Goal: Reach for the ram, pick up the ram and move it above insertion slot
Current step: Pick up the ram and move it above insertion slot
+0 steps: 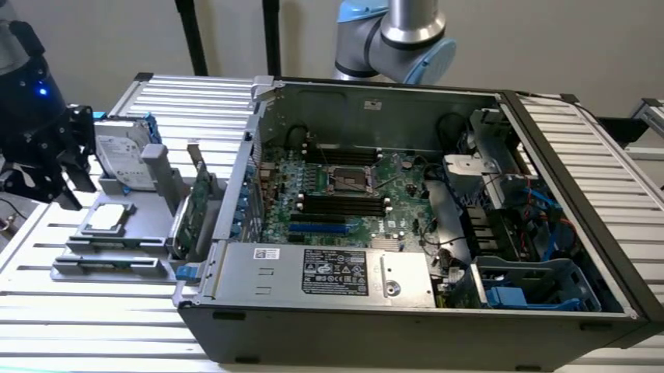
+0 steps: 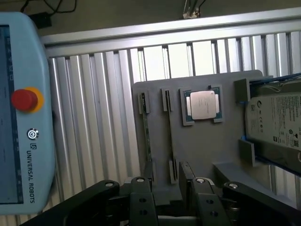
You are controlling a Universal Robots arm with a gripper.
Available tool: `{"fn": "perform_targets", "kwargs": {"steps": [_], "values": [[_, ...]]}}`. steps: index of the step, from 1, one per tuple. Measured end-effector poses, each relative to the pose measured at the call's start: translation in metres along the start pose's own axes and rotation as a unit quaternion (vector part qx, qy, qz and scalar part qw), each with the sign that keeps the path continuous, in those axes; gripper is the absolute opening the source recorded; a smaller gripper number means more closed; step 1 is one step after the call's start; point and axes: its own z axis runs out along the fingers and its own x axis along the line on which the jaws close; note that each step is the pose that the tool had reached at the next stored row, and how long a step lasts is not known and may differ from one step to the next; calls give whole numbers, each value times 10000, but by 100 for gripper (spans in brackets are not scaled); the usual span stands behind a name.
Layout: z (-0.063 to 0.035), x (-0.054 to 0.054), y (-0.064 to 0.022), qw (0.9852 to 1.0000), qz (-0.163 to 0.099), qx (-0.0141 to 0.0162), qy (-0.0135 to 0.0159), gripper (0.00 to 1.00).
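Gripper (image 2: 169, 188) is released: its 2 fingers (image 2: 141, 200) are spread apart with nothing clamped between them. It hangs over the near edge of the gray fixture tray (image 2: 155, 94), outside the PC case (image 1: 415, 311).

The ram (image 2: 170, 136) stands on edge in the tray's clips, untouched. It runs straight out ahead of the gap between the fingers, and its near clip sits just beyond the tips. A 2nd thin stick (image 2: 147, 136) stands parallel and just beside it, roughly in line with 1 finger.

Farther out from the gripper on the same tray:
- a processor chip (image 2: 202, 104) in a square pocket, near the far ends of the 2 sticks
- a hard drive (image 2: 277, 125) past the chip, well off to that side of the gripper

On the gripper's other side, a teach pendant (image 2: 23, 113) with a red stop button (image 2: 23, 99) lies on the slatted aluminium table (image 2: 94, 117).

The insertion slot (image 1: 337, 204) is 1 of several parallel black sockets on the motherboard inside the open case. It is well apart from the gripper, with the tray and the case wall between them.
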Motion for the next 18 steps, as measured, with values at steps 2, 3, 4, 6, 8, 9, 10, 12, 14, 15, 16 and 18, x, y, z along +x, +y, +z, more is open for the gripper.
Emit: {"fn": "perform_targets", "kwargs": {"steps": [2,3,4,6,8,9,10,12,14,15,16,18], "values": [[37,7,-2,10000,-14,0,1,36],[55,12,-4,10000,-22,0,1,36],[73,19,-5,10000,-29,0,1,36],[107,38,-8,10000,-44,-1,3,36],[147,61,-13,10000,-60,0,1,36],[164,71,-14,10000,-67,0,2,36],[182,80,-16,10000,-74,0,2,36],[219,93,-19,10000,-89,0,2,36],[255,104,-21,9999,-107,0,3,36],[273,109,-22,9999,-116,0,3,36],[291,115,-24,9999,-126,0,3,36],[327,125,-26,9999,-145,1,4,36]]}}
